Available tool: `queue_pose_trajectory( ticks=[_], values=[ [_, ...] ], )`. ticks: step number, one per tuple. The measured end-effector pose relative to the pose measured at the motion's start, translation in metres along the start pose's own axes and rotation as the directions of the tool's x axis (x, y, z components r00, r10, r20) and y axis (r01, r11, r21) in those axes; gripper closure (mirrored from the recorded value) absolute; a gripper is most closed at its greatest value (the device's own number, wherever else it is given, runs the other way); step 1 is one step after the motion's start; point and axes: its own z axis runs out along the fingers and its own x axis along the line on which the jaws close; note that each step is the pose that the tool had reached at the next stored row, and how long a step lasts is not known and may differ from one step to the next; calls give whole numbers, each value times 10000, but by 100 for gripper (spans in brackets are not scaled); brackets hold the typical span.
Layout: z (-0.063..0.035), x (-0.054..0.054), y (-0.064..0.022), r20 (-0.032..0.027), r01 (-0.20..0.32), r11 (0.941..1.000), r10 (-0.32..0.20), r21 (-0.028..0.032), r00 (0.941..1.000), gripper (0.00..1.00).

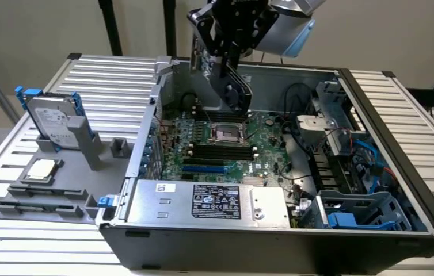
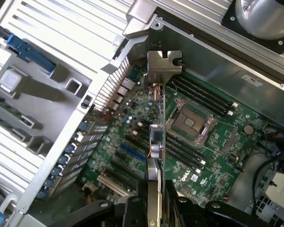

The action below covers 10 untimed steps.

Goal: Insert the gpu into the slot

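Note:
My gripper (image 1: 229,57) hangs above the open computer case, shut on the gpu (image 1: 230,89), a flat black card held upright and edge-on. The card floats over the far part of the green motherboard (image 1: 267,144), apart from it. The slot (image 1: 204,170), a bright-blue strip, lies nearer the front of the board beside the power supply. In the wrist view the gpu (image 2: 156,142) runs as a thin edge out from my gripper (image 2: 155,205), with its metal bracket (image 2: 164,66) at the far end. There the slot (image 2: 132,152) lies off to one side of the card's edge.
A silver labelled power supply (image 1: 209,201) fills the case's front. Black memory strips (image 1: 221,150) and the processor socket (image 1: 226,132) sit mid-board. Cables and a blue drive cage (image 1: 355,210) occupy the exterior view's right. A hard drive (image 1: 52,121) and a chip (image 1: 42,168) rest on holders outside, left.

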Motion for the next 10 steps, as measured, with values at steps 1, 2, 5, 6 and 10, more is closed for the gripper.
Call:
queue_pose_trajectory(
  ticks=[1,2,5,6,10],
  values=[
    [3,0,0,-3,195,9998,-195,15,9998,74],
    [6,0,-1,-5,365,9993,-365,30,9993,74],
    [17,-1,-1,20,915,9958,-915,98,9958,74],
    [21,-1,-2,32,1098,9939,-1099,126,9939,74],
    [37,-2,-3,97,1824,9829,-1827,250,9831,74]
  ],
)
